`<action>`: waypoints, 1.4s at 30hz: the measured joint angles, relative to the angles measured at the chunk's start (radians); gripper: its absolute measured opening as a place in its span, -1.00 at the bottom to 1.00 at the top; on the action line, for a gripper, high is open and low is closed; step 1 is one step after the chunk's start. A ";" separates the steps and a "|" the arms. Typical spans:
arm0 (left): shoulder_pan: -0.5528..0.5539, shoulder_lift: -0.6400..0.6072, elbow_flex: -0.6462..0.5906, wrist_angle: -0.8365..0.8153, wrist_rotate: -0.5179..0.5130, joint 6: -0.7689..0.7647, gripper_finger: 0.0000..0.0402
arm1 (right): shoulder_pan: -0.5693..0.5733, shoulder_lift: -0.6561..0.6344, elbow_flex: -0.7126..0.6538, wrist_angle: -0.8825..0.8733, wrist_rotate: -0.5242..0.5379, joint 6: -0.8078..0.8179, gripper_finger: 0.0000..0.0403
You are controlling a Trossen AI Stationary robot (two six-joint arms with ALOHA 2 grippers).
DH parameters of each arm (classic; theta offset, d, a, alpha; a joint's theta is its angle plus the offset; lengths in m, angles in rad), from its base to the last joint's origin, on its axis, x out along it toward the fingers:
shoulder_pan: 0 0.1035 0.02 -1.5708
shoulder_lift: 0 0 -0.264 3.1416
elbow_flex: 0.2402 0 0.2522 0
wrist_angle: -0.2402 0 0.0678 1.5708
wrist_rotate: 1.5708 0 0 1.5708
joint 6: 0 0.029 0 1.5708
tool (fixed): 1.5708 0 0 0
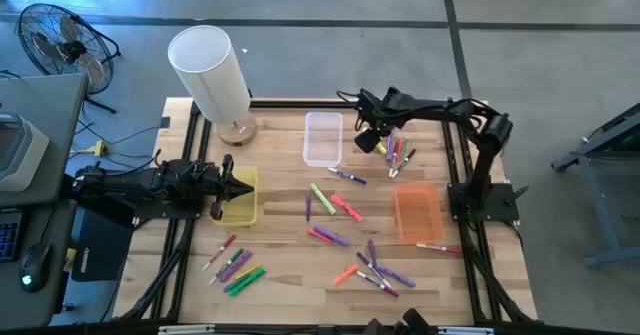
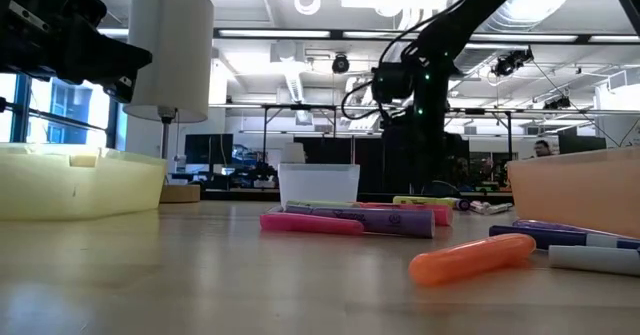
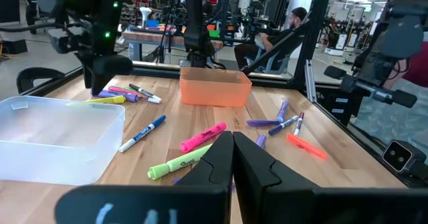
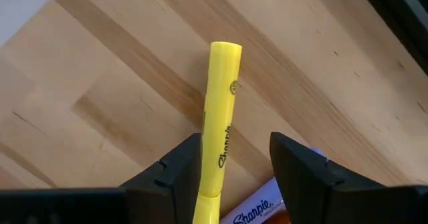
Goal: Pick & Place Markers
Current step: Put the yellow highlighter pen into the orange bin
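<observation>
Between the spread fingers of the right gripper (image 4: pixel 234 177), a yellow marker (image 4: pixel 219 127) lies on the table (image 4: pixel 100 83) near the far right cluster, its long axis running straight out ahead of the jaws, which stand apart and grip nothing. Only the right wrist view shows this alignment; the high view places that gripper (image 1: pixel 372 141) beside the clear bin (image 1: pixel 323 138), farther back than the left gripper (image 1: pixel 232 187), shut over the yellow bin (image 1: pixel 240 211).
</observation>
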 joint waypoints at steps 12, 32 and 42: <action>0.000 0.000 0.000 0.000 0.000 0.000 -0.99 | -0.003 0.055 0.000 0.000 -0.017 0.000 -0.18; 0.000 0.000 0.000 0.000 0.000 0.000 -0.99 | -0.002 0.110 0.003 0.003 -0.078 0.000 -0.73; 0.000 0.000 0.000 0.000 0.000 0.000 -0.99 | -0.003 0.112 0.002 -0.004 -0.086 0.037 -0.71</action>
